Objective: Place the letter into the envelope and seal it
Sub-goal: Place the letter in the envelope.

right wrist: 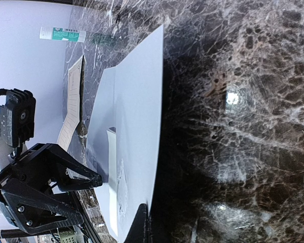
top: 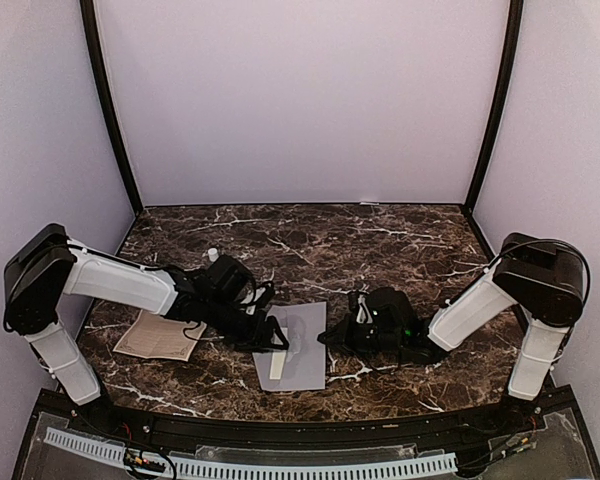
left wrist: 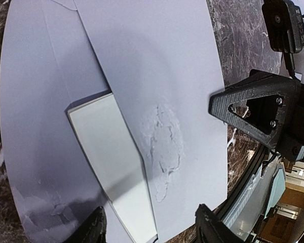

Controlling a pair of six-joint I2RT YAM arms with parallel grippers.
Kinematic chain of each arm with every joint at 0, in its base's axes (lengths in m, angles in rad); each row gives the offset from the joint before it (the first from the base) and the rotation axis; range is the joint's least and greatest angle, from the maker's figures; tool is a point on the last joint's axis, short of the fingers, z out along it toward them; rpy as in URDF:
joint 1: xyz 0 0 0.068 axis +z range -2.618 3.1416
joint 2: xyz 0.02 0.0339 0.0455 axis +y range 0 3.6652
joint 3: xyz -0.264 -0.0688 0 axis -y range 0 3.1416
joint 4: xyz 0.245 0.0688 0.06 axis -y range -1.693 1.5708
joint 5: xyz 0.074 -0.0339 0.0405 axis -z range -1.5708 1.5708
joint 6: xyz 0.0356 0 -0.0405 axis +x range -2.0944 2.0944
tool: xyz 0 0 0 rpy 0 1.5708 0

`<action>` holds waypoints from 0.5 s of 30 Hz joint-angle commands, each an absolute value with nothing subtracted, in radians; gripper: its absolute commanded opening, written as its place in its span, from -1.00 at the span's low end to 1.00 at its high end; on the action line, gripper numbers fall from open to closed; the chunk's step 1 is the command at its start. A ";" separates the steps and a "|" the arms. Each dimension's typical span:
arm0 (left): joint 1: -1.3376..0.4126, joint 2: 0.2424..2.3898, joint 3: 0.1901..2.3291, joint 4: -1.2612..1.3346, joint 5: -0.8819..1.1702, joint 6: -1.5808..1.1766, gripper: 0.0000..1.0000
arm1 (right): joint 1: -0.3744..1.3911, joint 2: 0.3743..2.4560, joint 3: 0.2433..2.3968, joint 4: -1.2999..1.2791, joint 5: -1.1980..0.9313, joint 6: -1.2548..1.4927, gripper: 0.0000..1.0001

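Marble table (top: 400,240) bears one envelope (top: 305,345), one letter (left wrist: 111,167), one tube (top: 213,255).

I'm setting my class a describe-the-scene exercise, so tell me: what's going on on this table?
A pale lavender envelope lies on the marble table with a white folded letter partly tucked in, one end sticking out. The robot's left gripper hovers open over it; its right gripper is shut at the envelope's edge.
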State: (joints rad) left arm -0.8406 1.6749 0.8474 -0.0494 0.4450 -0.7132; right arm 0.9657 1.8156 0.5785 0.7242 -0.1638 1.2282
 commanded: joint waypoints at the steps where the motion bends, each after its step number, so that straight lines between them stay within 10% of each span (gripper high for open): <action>1: -0.842 1.692 0.833 -0.017 0.463 -0.722 0.18 | 0.961 1.813 0.595 0.714 -0.165 1.217 -1.00; 15: -0.843 1.739 0.816 0.062 0.512 -0.758 0.18 | 0.961 1.819 0.601 0.708 -0.167 1.218 -1.00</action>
State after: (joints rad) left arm -0.8406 1.7260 0.8349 0.0341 0.4870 -0.7425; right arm 0.9657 1.8156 0.5873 0.7029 -0.1638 1.2282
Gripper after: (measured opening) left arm 0.591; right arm 0.003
